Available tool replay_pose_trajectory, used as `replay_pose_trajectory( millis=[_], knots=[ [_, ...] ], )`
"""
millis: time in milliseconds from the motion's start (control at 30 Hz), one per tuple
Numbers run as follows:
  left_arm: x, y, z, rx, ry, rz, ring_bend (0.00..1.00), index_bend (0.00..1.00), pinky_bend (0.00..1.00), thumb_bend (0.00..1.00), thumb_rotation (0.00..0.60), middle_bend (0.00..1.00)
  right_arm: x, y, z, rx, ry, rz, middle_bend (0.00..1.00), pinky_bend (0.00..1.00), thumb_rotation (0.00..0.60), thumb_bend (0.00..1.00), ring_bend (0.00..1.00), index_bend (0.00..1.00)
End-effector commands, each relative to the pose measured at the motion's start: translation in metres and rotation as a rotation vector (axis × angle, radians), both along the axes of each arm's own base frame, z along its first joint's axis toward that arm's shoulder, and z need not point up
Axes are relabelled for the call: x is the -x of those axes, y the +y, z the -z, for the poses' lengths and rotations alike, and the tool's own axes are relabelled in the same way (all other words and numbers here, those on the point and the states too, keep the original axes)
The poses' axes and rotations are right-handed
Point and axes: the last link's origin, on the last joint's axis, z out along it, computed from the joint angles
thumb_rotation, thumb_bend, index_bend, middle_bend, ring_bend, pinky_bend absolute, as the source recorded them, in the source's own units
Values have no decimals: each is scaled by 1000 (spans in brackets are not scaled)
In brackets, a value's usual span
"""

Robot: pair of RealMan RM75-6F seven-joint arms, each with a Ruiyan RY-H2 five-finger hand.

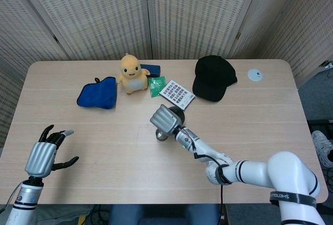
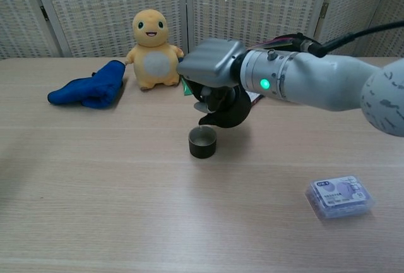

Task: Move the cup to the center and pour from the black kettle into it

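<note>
A small dark cup stands upright near the table's middle; in the head view the cup peeks out below my right hand. My right hand grips the black kettle, tilted with its spout just over the cup's rim. From above, that right hand covers most of the kettle. My left hand hovers open at the near left edge, fingers spread, holding nothing.
Along the back sit a blue cloth, a yellow plush toy, a green packet, a patterned card and a black cap. A white disc lies far right. A clear plastic box lies front right.
</note>
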Motion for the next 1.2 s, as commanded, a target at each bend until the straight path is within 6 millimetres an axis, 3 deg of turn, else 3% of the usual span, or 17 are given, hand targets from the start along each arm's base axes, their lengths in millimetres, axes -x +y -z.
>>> replay_pose_trajectory(
  millis=[33,1200],
  knots=[
    [0,0,0,0,0,0,307,233,67,23,0,290,-1,1,1,2,8,-9,1000,583,498,444,999,1000],
    [2,-3,1,-2,-8,-4,306,232,60,23,0,290,0,6,1,38,86,-63,1000,616,502,454,1000,1000]
  ],
)
